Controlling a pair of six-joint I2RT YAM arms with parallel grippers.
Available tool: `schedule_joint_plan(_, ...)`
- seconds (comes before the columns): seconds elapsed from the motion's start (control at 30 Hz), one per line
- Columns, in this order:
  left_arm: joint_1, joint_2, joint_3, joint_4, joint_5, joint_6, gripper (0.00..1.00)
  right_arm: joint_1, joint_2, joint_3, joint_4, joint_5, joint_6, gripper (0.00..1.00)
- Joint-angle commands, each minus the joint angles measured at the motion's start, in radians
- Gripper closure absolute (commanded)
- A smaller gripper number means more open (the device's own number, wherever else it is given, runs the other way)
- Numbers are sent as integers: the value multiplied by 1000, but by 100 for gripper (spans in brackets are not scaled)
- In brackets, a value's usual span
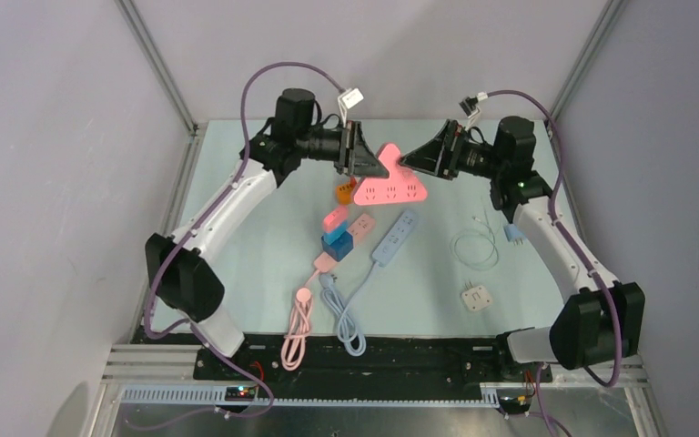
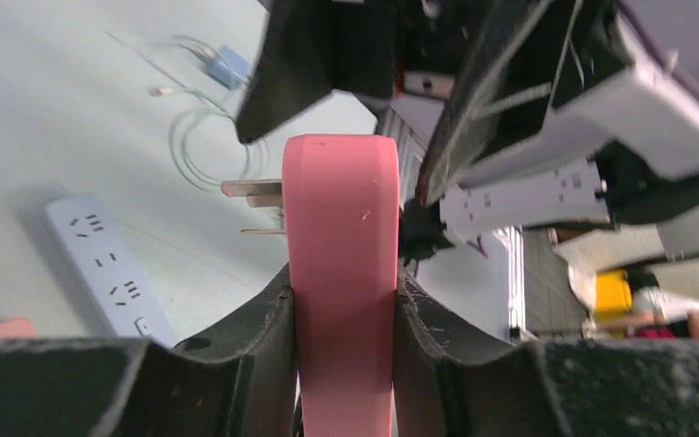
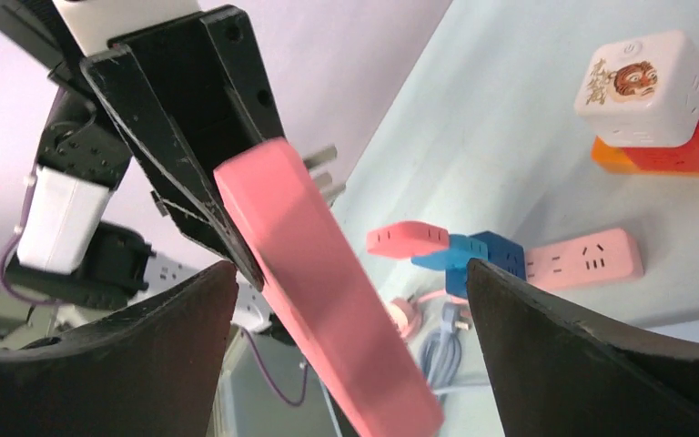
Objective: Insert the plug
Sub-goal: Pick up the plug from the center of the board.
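- Pink adapter hangs above the far end of the table, between the 2 grippers.
- Left gripper is clamped across its flat faces; right gripper gapes wide, holding nothing.
- We judge it rigid, light, smooth plastic: grip the flat faces, clear of the prongs, seemingly 3 but partly hidden.

A flat, pink, triangular adapter, with sockets on the face turned upward and metal prongs projecting from the opposite face, is held clear of the surface at the far middle, pinched between the left fingers.
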Motion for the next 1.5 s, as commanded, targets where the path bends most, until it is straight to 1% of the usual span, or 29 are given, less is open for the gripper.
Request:
schedule_joint_plan(0.0,10,-76,116,41,-182,-190,100,56,-81,-45,202,225,171,1)
schedule_joint_plan(0.07,13,-83,136,49,-243,-263,100,89,-98,-57,221,289,185,1)
schedule_joint_plan(0.13,16,-94,145,73,-299,-331,100,108,-107,-85,277,343,233,0)
schedule_joint_plan(0.27,28,-132,139,134,-389,-447,100,126,-120,-141,376,437,387,1)
schedule_joint_plan(0.3,30,-147,124,151,-413,-469,100,128,-123,-166,426,447,409,1)
schedule_joint_plan(0.37,36,-169,72,236,-433,-547,100,134,-119,-199,522,465,482,3)
schedule_joint_plan(0.4,41,-177,45,349,-432,-625,100,136,-117,-204,543,473,513,3)
schedule_joint_plan(0.43,42,-189,-11,404,-430,-669,100,144,-109,-212,582,478,526,4)
schedule_joint_plan(0.47,41,-191,-30,496,-426,-741,100,151,-105,-213,605,481,546,4)
schedule_joint_plan(0.53,37,-192,-63,544,-434,-784,100,158,-82,-214,730,477,593,4)
schedule_joint_plan(0.6,32,-206,-90,565,-457,-790,100,165,-51,-214,814,471,648,4)
schedule_joint_plan(0.73,31,-231,-111,576,-495,-791,100,189,19,-214,913,465,722,7)
schedule_joint_plan(0.8,27,-242,-132,578,-511,-798,100,200,39,-205,940,471,746,11)
schedule_joint_plan(0.93,23,-248,-158,583,-529,-812,100,214,57,-197,943,475,765,22)
schedule_joint_plan(1.07,17,-252,-161,586,-528,-790,100,213,66,-191,937,476,767,38)
schedule_joint_plan(1.3,14,-256,-185,586,-518,-758,94,208,91,-169,952,455,782,47)
schedule_joint_plan(1.37,14,-259,-188,586,-515,-746,91,205,90,-170,940,447,783,55)
schedule_joint_plan(1.4,14,-259,-187,586,-509,-732,89,203,90,-169,936,440,785,64)
schedule_joint_plan(1.43,14,-262,-187,586,-508,-726,83,198,91,-169,931,438,787,70)
schedule_joint_plan(1.47,14,-263,-189,586,-501,-713,80,191,91,-169,927,435,790,82)
